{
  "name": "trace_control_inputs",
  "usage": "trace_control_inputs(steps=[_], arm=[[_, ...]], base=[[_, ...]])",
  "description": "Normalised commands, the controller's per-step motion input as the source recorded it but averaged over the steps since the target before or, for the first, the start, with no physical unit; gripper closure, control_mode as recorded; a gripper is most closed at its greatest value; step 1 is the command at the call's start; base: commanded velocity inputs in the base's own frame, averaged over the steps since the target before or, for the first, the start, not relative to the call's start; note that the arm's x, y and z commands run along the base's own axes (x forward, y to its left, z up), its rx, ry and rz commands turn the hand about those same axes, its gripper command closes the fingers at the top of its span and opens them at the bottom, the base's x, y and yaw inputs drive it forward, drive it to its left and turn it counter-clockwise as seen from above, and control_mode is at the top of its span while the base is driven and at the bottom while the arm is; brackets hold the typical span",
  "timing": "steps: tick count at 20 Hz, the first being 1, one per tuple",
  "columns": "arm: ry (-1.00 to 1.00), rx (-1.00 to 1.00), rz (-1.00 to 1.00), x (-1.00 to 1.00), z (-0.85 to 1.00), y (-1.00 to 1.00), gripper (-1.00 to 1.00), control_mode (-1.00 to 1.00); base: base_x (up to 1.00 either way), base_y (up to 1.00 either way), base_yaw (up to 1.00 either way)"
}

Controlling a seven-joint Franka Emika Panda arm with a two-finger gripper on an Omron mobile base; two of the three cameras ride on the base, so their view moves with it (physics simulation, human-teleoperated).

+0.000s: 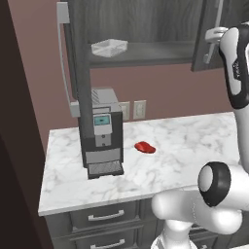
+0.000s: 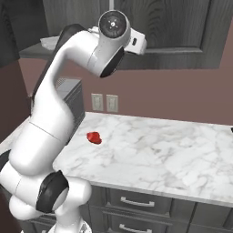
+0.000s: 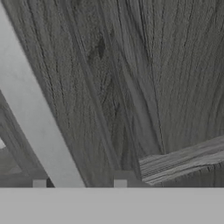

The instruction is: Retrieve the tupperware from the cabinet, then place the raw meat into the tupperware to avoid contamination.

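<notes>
The tupperware (image 1: 109, 47) sat on the open cabinet (image 1: 146, 51) shelf at upper left, the raw meat (image 1: 145, 147) on the counter (image 1: 194, 141) mid-frame. The gripper (image 3: 79, 183) straddled the door's silver handle (image 3: 35, 118), probably to swing the door; whether its fingers actually pinched it, I couldn't tell.

Pretty clearly a kitchen: white marble counter (image 1: 194, 141) over grey drawers (image 1: 104, 215) with curved handles, a coffee machine (image 1: 101, 133) sitting on it, dark wood-grain cabinet (image 1: 141, 24) up on the pinkish-brown wall (image 1: 165, 87), plus two wall outlets (image 1: 133, 110) behind the counter
</notes>
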Motion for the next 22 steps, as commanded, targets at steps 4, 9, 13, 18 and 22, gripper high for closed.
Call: trace_control_inputs(steps=[4,9,13,18,22], arm=[[0.00,0.07,0.03,-0.57,0.40,-0.48,1.00,-1.00],[-0.04,0.02,0.04,-0.77,0.48,-0.46,1.00,-1.00],[-0.12,0.05,0.02,-1.00,0.34,-0.53,1.00,-1.00],[-0.13,0.05,0.01,-0.96,0.24,-0.54,1.00,-1.00],[-0.01,0.00,0.00,-0.13,0.00,-0.05,1.00,-1.00]], base=[[0.00,0.00,0.00],[0.00,0.00,0.00],[0.00,0.00,0.00],[0.00,0.00,0.00],[0.00,0.00,0.00]])
